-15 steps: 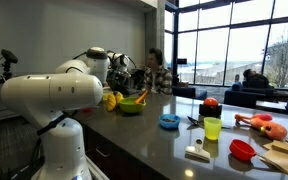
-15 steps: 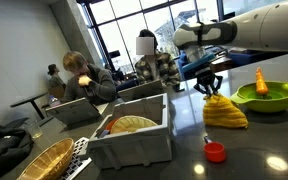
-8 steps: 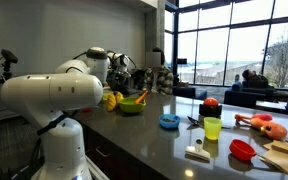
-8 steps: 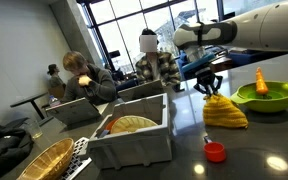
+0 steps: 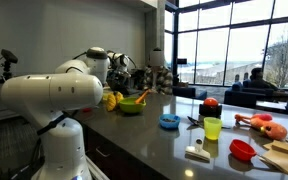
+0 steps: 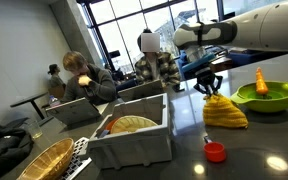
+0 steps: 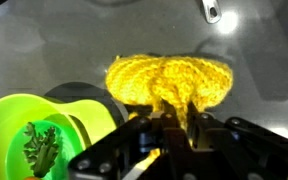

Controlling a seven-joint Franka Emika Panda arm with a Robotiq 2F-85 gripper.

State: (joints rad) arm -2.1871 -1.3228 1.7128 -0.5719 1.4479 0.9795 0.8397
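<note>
We find the fingers (image 6: 215, 86) closed on the peak of a yellow knitted cloth (image 6: 224, 112), right of centre in an exterior view. The cloth's lower part spreads on the dark worktop (image 6: 254, 150), while its top is drawn up into a point between the fingers. In the wrist view the same cloth (image 7: 169, 80) fills the middle of the frame. A narrow fold of it runs down into the closed fingers (image 7: 206, 132) at the lower edge.

A green bowl (image 6: 267, 98) stands just beside the cloth, at the right edge of the frame, with an upright orange item (image 6: 261, 80) in it. The wrist view shows this bowl (image 7: 24, 120) at lower left, holding a leafy green piece (image 7: 39, 148). Whether bowl and cloth touch we cannot tell.

A small red measuring cup (image 6: 215, 151) lies on the worktop below the cloth, apart from it. A white bin (image 6: 134, 135) sits at centre, and a wicker basket (image 6: 29, 160) at lower left.

In an exterior view the cloth (image 5: 110, 100) and bowl (image 5: 131, 105) appear left of centre, beyond the arm (image 5: 54, 95). Well apart, toward the right of the frame, we note these items:
- a blue dish (image 5: 169, 121)
- a yellow-green cup (image 5: 212, 127)
- a red dish (image 5: 242, 150)
</note>
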